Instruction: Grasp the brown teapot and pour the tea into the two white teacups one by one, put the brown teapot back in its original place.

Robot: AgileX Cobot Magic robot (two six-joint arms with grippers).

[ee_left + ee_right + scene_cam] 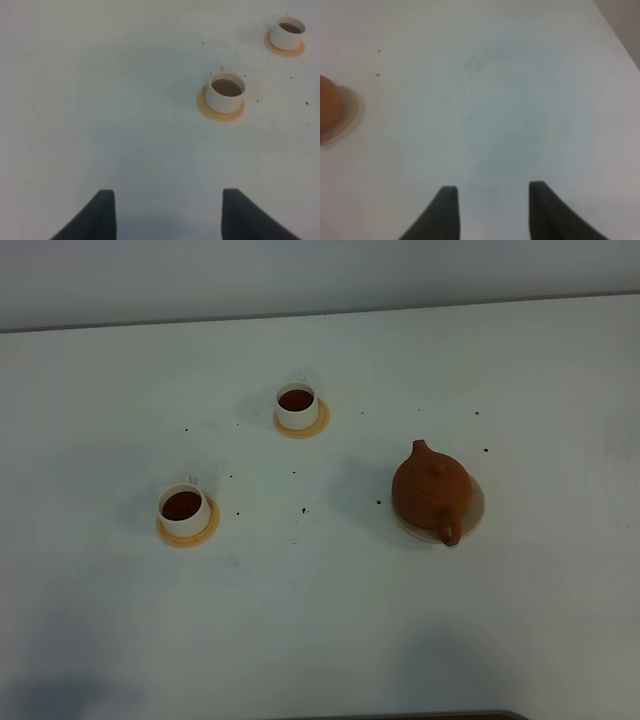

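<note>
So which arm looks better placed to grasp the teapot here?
Right, probably. The brown teapot sits on the right side of the table, and shows at the edge of the right wrist view beyond the open right tool. The left wrist view shows only cups.

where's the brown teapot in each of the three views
Exterior high: the brown teapot sits right of centre on the pale beige disc, spout pointing away, handle toward the camera.
Left wrist: not in it; only the two white teacups show.
Right wrist: just a sliver of it at the frame edge, blurred, with the disc beside it.
Shared landmark: the disc under the teapot, seen in the exterior high and right wrist views.
</note>
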